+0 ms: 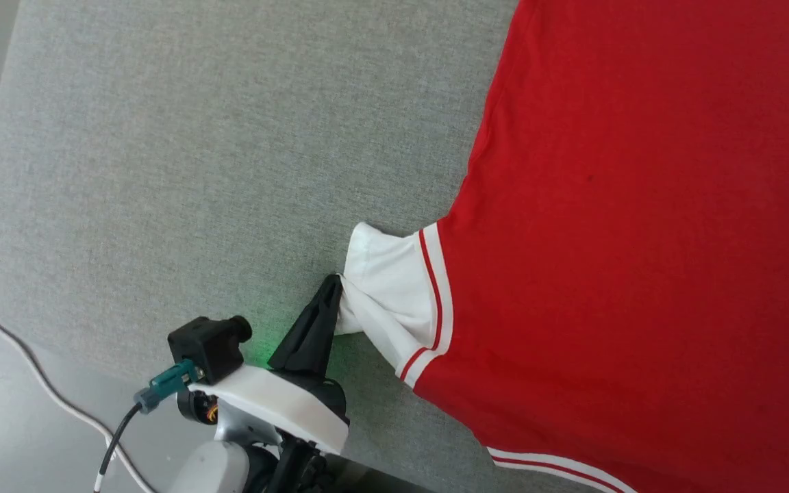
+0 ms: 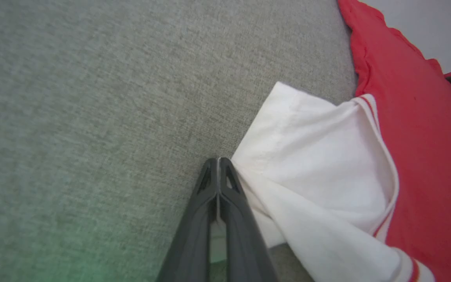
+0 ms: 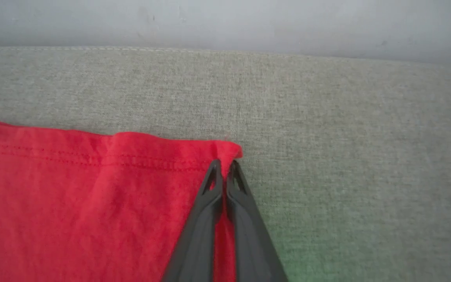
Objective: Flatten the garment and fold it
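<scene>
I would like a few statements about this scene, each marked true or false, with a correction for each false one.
1. The left claw is shut on the white short sleeve of the bright red soft fabric T-shirt. True.
2. The right claw stands wide open. False: it is shut on the T-shirt's red hem corner.
3. The T-shirt lies on a grey woven fabric surface. True.
4. The sleeve's striped trim is blue. False: it is red and white.
</scene>
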### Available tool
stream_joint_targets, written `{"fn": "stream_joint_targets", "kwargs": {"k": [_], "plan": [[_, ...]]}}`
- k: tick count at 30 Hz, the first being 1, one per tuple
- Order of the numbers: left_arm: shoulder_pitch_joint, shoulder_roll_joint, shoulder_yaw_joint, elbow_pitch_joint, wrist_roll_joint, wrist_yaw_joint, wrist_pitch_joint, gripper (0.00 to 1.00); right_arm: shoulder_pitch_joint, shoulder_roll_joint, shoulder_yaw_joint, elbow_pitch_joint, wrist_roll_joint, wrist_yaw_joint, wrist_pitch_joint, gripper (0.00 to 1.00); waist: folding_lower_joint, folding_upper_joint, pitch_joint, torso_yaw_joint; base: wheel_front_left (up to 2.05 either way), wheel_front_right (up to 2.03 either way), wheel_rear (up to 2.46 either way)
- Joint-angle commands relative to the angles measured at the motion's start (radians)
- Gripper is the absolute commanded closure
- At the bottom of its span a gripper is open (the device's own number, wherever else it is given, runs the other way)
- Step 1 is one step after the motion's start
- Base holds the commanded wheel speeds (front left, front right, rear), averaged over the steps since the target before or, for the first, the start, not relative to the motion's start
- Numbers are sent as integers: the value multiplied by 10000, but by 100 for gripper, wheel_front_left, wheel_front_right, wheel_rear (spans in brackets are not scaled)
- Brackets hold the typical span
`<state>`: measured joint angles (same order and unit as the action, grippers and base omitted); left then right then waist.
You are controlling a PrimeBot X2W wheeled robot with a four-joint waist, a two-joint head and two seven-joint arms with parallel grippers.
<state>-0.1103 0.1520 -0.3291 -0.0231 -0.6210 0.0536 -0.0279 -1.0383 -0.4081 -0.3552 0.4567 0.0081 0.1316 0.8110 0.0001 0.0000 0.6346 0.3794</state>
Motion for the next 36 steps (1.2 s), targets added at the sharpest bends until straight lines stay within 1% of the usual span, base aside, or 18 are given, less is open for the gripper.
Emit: {"fn": "stream_joint_targets", "kwargs": {"k": [1, 3, 7, 11, 14, 17, 21, 26, 31, 35, 36], "plan": [[107, 241, 222, 842, -25, 343, 300, 100, 425, 73, -133, -140, 125, -9, -505, 100, -1, 0, -295, -129, 0, 0, 0], [142, 281, 230, 878, -16, 369, 302, 100, 836, 164, -251, -393, 381, -9, -1413, 100, -1, 0, -571, -221, 0, 0, 0], [333, 428, 275, 895, -13, 450, 360, 100, 2021, 326, -439, -867, 826, -9, -3607, 100, -1, 0, -1282, -525, 0, 0, 0], [610, 670, 368, 811, 9, 592, 490, 100, 3408, 586, -739, -1253, 871, -9, -5701, 100, -1, 0, -2141, -961, 0, 0, 0], [881, 874, 459, 677, 15, 741, 635, 100, 4461, 855, -961, -1414, 827, -9, -6663, 100, -1, 0, -2802, -1328, 0, 0, 0], [1190, 1045, 525, 500, 3, 879, 786, 100, 5485, 1164, -1259, -1668, 723, -9, -7078, 100, -1, 0, -3360, -1697, 0, 0, 0], [1562, 1231, 578, 285, -27, 1023, 978, 100, 6696, 1862, -1782, -2031, 724, -9, -6815, 100, -1, 0, -3966, -2204, 0, 0, 0], [1796, 1374, 575, -6, -48, 1134, 1185, 100, 7888, 2695, -2493, -2602, 687, -9, -5698, 100, -1, 0, -4355, -2726, 0, 0, 0], [1972, 1482, 562, -207, -62, 1229, 1345, 100, 8780, 3213, -3018, -2787, 598, -9, -4210, 100, -1, 0, -4598, -3096, 0, 0, 0], [2099, 1599, 593, -362, -56, 1312, 1443, 100, 9282, 3462, -3154, -2904, 712, -9, -2930, 100, -1, 0, -4676, -3292, 0, 0, 0], [2099, 1599, 593, -362, -56, 1312, 1443, 100, 9282, 3462, -3154, -2904, 712, -9, -2930, 100, -1, 0, -4676, -3292, 0, 0, 0]]}}
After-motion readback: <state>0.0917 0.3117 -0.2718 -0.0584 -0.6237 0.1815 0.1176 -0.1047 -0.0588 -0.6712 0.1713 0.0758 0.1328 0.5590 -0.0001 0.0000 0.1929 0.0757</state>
